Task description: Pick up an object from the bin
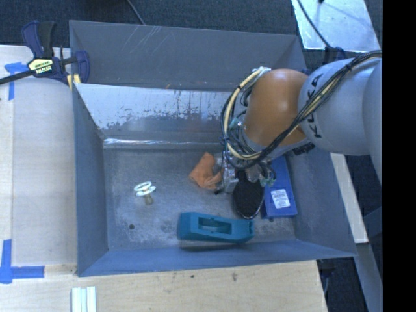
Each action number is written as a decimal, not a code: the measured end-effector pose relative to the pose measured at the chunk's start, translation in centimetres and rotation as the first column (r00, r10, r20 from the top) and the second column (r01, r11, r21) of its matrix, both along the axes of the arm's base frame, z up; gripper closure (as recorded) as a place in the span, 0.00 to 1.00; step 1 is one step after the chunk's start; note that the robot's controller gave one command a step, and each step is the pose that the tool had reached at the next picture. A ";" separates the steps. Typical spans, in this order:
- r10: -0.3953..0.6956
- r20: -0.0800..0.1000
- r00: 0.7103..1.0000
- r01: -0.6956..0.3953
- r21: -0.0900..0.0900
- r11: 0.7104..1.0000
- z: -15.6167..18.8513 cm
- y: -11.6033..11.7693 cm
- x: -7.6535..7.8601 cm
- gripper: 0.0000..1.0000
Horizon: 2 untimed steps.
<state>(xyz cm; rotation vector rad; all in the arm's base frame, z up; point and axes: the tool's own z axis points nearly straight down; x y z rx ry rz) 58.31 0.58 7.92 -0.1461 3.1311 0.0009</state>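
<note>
My gripper [228, 175] hangs low over the middle right of the bin floor, most of it hidden under the arm's wrist. Right against its left side lies a crumpled orange thing [203, 171]; whether they touch I cannot tell. A black oval thing [247, 199] lies just below and to the right of the gripper. Beside that, a blue flat box with a white label [281, 198] rests along the bin's right wall.
A teal tape dispenser [214, 228] lies along the front wall, below the gripper. A small white ring-shaped piece [144, 190] sits alone on the left of the floor. The arm with its orange cover and cables hangs over the bin's right back.
</note>
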 end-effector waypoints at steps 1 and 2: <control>0.000 0.000 1.000 0.000 0.000 1.000 0.0 0.0 0.0 1.00; 0.017 -0.002 1.000 -0.017 -0.001 1.000 14.7 -1.1 -3.3 1.00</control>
